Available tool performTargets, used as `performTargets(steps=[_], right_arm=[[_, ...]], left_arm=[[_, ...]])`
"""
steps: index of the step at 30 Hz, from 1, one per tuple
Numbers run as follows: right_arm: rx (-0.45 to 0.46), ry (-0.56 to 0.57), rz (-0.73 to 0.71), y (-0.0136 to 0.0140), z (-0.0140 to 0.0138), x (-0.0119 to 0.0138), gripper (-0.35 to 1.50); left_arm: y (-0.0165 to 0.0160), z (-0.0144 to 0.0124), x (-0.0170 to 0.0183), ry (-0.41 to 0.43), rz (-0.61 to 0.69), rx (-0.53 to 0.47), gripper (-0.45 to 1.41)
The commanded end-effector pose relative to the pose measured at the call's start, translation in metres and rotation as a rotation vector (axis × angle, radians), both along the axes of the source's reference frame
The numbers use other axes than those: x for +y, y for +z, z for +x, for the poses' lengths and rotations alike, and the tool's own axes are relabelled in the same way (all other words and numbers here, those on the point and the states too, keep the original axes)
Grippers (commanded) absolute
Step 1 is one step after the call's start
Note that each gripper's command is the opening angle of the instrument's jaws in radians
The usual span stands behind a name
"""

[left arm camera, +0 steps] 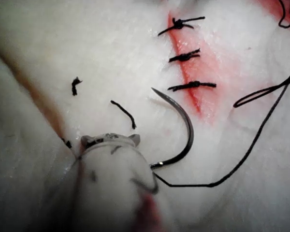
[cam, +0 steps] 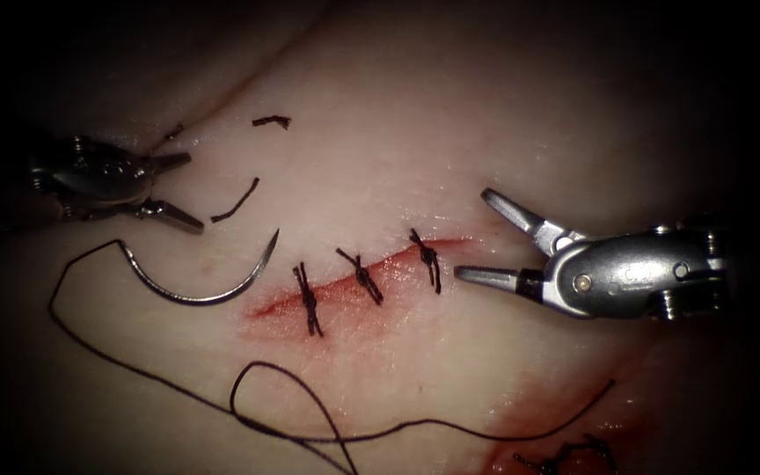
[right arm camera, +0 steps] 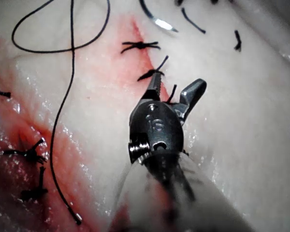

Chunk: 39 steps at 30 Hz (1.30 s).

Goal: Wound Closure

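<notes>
Left of the cut, on the pale pork-belly tissue (cam: 503, 114), lies the curved steel needle (cam: 200, 295), flat on the surface and not in the tissue, its arc bowed downward in the endoscope view with the pointed end up near the cut's left end and the swaged end further left, where the long black thread (cam: 147, 374) leaves it and loops away across the tissue below the cut. My left gripper (cam: 178, 189) hangs just above the needle, jaws spread and holding nothing; it points rightward, so the needle's curve sits directly beneath its tips. My right gripper (cam: 485, 237) rests at the right end of the red-stained cut (cam: 345, 290), jaws spread wide, also empty, well apart from the needle. By my judgement the left arm is clearly nearer to the needle. Three dark knotted stitches (cam: 362, 277) cross the cut, and short cut ends of thread (cam: 235, 202) lie near the left gripper. Red fluid (cam: 573, 422) stains the tissue lower right.
</notes>
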<state>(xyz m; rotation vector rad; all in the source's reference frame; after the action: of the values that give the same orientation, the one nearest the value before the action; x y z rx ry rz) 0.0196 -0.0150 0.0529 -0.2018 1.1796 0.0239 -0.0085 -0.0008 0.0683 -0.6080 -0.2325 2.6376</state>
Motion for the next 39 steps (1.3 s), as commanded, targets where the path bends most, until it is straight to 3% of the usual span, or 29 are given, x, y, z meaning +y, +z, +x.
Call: performTargets(steps=[1,3,4,10,14,16,17,19,21,25,32,39], right_arm=[[0.001,-0.002,0.001,0.0005,0.0007,-0.0003,1.46],[-0.001,-0.004,0.002,0.0005,0.0007,-0.0003,1.46],[-0.003,-0.006,0.003,0.0005,0.0007,-0.0003,1.46],[-0.041,-0.039,0.022,0.0003,0.0007,-0.0002,1.45],[-0.053,-0.045,0.043,-0.0001,0.0005,0.0,1.41],[-0.052,-0.046,0.045,-0.0002,0.0004,0.0001,1.4],[-0.054,-0.049,0.047,-0.0002,0.0002,0.0002,1.4],[-0.052,-0.049,0.045,-0.0002,-0.0001,0.0002,1.35],[-0.059,-0.082,0.057,-0.0003,-0.0005,0.0001,1.3],[-0.08,-0.126,0.091,-0.0006,-0.0018,-0.0001,1.23],[-0.07,-0.128,0.124,-0.0011,-0.0033,0.0002,1.31],[-0.062,-0.134,0.134,-0.0015,-0.0036,0.0001,1.3]], left_arm=[[-0.0002,-0.001,-0.0002,-0.005,-0.015,-0.024,0.66],[-0.0015,-0.0018,-0.0001,-0.011,-0.046,-0.06,0.26],[-0.0026,-0.0025,-0.0001,-0.016,-0.063,-0.086,0.15],[-0.0079,-0.007,-0.0005,0.005,-0.107,-0.301,0.12],[-0.0107,-0.0105,-0.0013,-0.003,-0.163,-0.508,0.12],[-0.0113,-0.0118,-0.002,-0.013,-0.171,-0.581,0.24],[-0.0116,-0.0126,-0.0023,-0.011,-0.17,-0.605,0.44],[-0.0118,-0.0136,-0.0026,-0.01,-0.175,-0.635,0.68],[-0.0119,-0.0142,-0.0028,0.0,-0.174,-0.663,0.81],[-0.0119,-0.014,-0.0034,0.038,-0.164,-0.714,0.83],[-0.0115,-0.0106,-0.0046,0.107,-0.149,-0.744,0.57],[-0.0115,-0.0082,-0.0047,0.125,-0.132,-0.765,0.54]])
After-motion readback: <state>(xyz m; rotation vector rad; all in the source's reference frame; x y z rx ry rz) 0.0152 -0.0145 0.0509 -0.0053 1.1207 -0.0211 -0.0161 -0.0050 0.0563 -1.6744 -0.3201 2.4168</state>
